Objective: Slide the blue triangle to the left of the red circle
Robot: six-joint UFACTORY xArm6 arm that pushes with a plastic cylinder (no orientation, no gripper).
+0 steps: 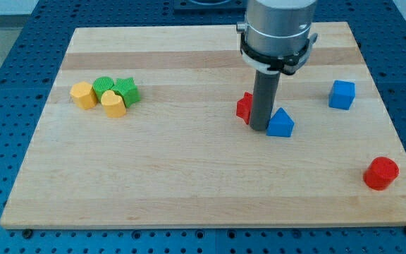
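The blue triangle point(281, 123) lies right of the board's middle. The red circle point(380, 173) sits near the board's lower right corner, well below and to the right of the triangle. My tip point(259, 128) stands on the board right against the triangle's left side. A red block point(244, 107), its shape partly hidden by the rod, is just left of my tip.
A blue cube point(342, 94) sits at the right, above the red circle. At the left is a tight cluster: a yellow block point(84, 94), a yellow heart point(113, 104), a green block point(104, 87) and a green block point(127, 91). The wooden board point(189, 183) ends at blue table edges.
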